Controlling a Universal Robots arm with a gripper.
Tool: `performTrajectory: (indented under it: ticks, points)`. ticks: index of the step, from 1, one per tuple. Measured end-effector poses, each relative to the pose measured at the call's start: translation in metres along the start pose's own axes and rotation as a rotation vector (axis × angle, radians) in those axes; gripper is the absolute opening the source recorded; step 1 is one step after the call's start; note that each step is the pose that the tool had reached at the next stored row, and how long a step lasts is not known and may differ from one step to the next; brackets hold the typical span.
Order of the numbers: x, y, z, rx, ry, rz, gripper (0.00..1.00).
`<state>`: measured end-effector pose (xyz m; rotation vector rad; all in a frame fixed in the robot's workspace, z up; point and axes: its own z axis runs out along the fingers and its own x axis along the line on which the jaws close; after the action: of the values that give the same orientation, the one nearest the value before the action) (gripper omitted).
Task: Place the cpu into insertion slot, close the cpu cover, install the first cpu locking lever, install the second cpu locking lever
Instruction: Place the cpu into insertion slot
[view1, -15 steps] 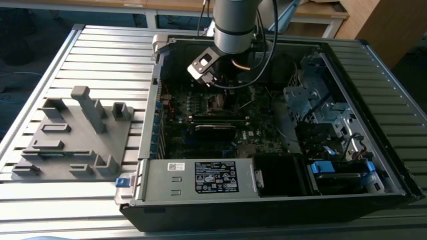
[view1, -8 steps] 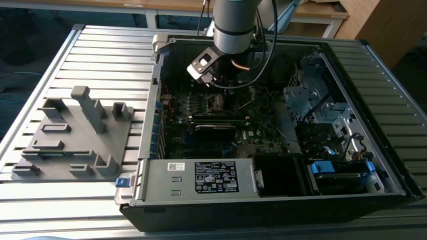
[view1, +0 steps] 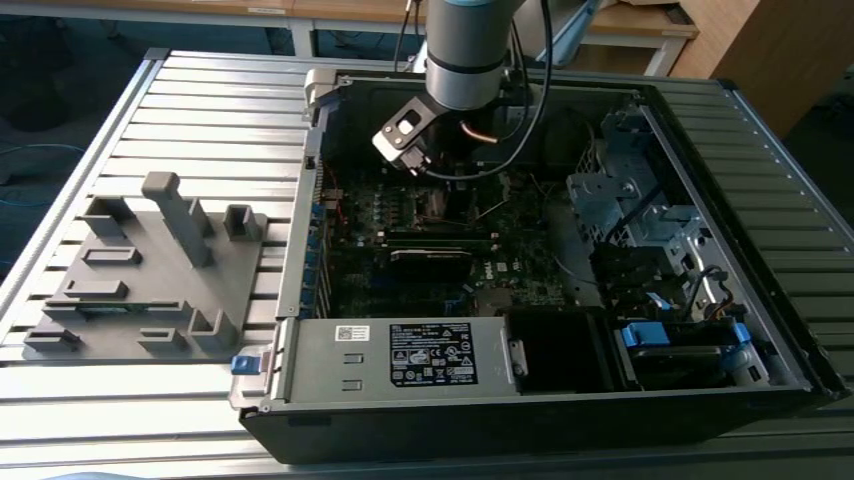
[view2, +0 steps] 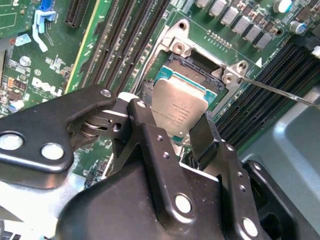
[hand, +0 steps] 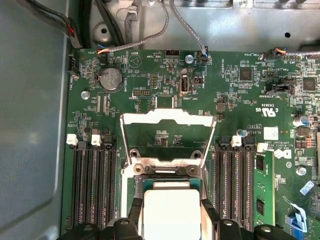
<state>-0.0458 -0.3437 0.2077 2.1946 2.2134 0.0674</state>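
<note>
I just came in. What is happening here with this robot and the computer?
A robot arm reaches into an open computer case. Its gripper holds the cpu by two opposite edges, right over the slot on the board. The cpu looks slightly tilted, and I cannot tell whether it is seated. The cover stands open, folded away from the slot, so it is not yet closed.
</note>
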Motion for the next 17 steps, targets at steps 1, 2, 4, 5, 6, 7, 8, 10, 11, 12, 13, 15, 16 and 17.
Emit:
performTrajectory:
  ticks: [1, 2, 4, 5, 6, 7, 8, 10, 11, 12, 13, 15, 16, 17]
  points:
    - [0.0, -0.0007, 0.0003, -0.0002, 0.0001, 0.0, 0.54]
    - [0.0, -0.0012, 0.0007, -0.0005, 0.0002, 0.0, 0.54]
    - [0.0, -0.0018, 0.0018, -0.0017, 0.0004, -0.003, 0.54]
    - [0.0, -0.0022, 0.0025, -0.0023, 0.0005, -0.005, 0.54]
    - [0.0, -0.0027, 0.0033, -0.003, 0.0005, -0.006, 0.54]
    - [0.0, -0.0032, 0.0043, -0.0035, 0.0006, -0.006, 0.54]
    - [0.0, -0.0036, 0.005, -0.0038, 0.0006, -0.007, 0.54]
    - [0.0, -0.0038, 0.0058, -0.004, 0.0004, -0.007, 0.54]
    - [0.0002, -0.0038, 0.0059, -0.004, 0.0004, -0.007, 0.54]
    - [0.0008, -0.0038, 0.0059, -0.004, 0.0003, -0.007, 0.54]
    - [0.0014, -0.0038, 0.006, -0.0041, 0.0004, -0.007, 0.54]
    - [0.003, -0.0038, 0.006, -0.004, 0.0004, -0.007, 0.54]
    - [0.0034, -0.0038, 0.006, -0.0041, 0.0005, -0.007, 0.54]
    - [0.0035, -0.0038, 0.0062, -0.0042, 0.0007, -0.007, 0.54]
